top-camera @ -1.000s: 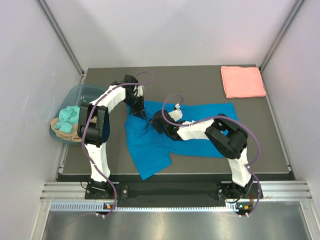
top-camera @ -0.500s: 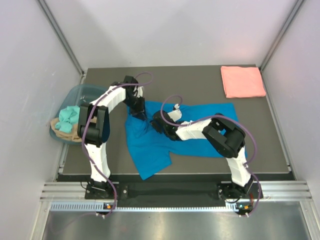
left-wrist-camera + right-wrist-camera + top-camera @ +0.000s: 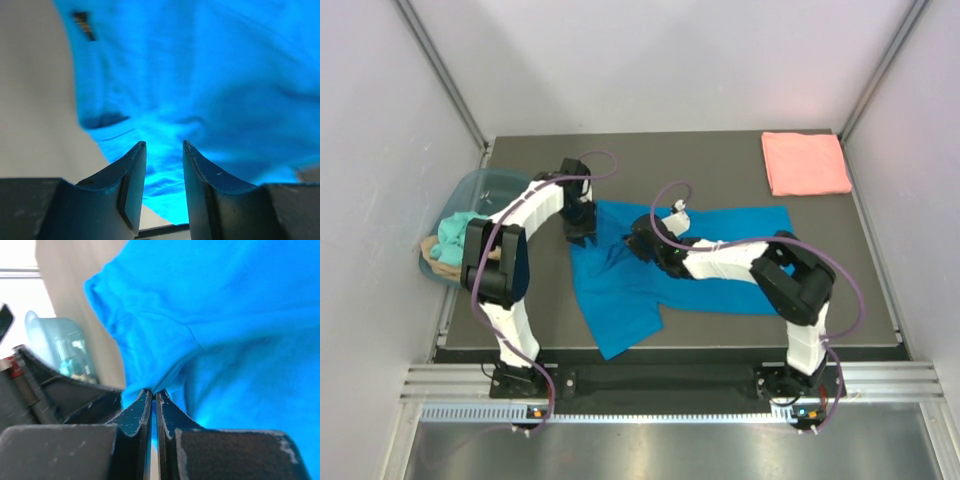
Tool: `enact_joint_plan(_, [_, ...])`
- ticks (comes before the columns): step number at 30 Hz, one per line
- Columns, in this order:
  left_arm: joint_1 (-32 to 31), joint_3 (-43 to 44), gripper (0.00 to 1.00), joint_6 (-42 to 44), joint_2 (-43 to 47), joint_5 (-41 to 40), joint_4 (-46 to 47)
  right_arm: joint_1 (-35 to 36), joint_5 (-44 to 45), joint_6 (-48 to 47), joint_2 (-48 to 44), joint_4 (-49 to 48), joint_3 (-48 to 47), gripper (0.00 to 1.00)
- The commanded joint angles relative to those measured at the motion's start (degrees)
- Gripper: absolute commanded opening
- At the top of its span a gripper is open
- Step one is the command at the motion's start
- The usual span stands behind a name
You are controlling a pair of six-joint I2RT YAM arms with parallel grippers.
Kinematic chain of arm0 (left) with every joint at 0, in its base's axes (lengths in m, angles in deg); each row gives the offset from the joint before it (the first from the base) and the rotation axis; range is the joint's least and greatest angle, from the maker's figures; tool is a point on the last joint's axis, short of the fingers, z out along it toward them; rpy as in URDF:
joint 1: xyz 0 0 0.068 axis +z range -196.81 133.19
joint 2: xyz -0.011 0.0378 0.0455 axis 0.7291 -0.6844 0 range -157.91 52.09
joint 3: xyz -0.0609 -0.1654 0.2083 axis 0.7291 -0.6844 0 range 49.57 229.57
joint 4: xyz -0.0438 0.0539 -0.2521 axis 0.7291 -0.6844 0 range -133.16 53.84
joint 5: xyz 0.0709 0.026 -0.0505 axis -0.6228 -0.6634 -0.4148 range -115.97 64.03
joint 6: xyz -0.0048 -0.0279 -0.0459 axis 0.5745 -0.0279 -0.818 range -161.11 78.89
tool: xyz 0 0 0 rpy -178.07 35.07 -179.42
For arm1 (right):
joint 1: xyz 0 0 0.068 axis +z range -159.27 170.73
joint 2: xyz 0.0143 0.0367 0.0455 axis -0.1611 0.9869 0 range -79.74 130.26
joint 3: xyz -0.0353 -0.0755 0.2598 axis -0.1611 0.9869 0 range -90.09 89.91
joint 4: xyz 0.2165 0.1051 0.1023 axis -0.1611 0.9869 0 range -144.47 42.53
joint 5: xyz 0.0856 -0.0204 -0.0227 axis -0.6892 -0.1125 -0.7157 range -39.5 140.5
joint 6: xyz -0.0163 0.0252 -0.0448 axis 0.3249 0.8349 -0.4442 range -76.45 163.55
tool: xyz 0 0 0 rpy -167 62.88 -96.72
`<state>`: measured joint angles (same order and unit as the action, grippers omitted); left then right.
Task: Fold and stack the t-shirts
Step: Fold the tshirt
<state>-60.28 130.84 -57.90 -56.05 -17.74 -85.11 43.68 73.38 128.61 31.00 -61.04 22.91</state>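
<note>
The salmon pink cloth t-shirt [image 3: 806,163] was seen folded square at the far right corner of the dark table [image 3: 720,340]: one done, it was judged. The bright blue cloth t-shirt [image 3: 620,290] was found rumpled at mid-table, not yet folded or stacked. Its long axis was laid left to right, one flap pointed toward the near edge. A bunched fold was pinched by the right gripper [image 3: 154,392]; the left gripper [image 3: 164,150] was held parted, nothing between, over the far left edge.
</note>
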Motion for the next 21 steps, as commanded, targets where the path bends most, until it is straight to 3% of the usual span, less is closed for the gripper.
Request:
enact_joint_plan(1, [0.3, -1.2, 0.4, -1.4, 4.2, -7.3, 1.7, -0.2, -0.4, -0.2, -6.3, 2.8, 3.0, 0.0])
enact_joint_plan(6, [0.4, -4.5, 0.4, -2.3, 6.1, -3.8, 2.6, -0.3, -2.4, -0.6, -8.0, 4.8, 5.2, 0.0])
enact_joint_plan(14, [0.5, -13.9, 0.4, -4.9, 8.6, 9.2, 9.1, -0.7, -7.6, -2.9, -7.4, 6.2, 6.7, 0.0])
enact_joint_plan(21, [0.5, -16.1, 0.4, -5.9, 8.8, 6.5, 10.5, -1.0, -8.6, -4.0, -7.1, 3.3, 8.1, 0.0])
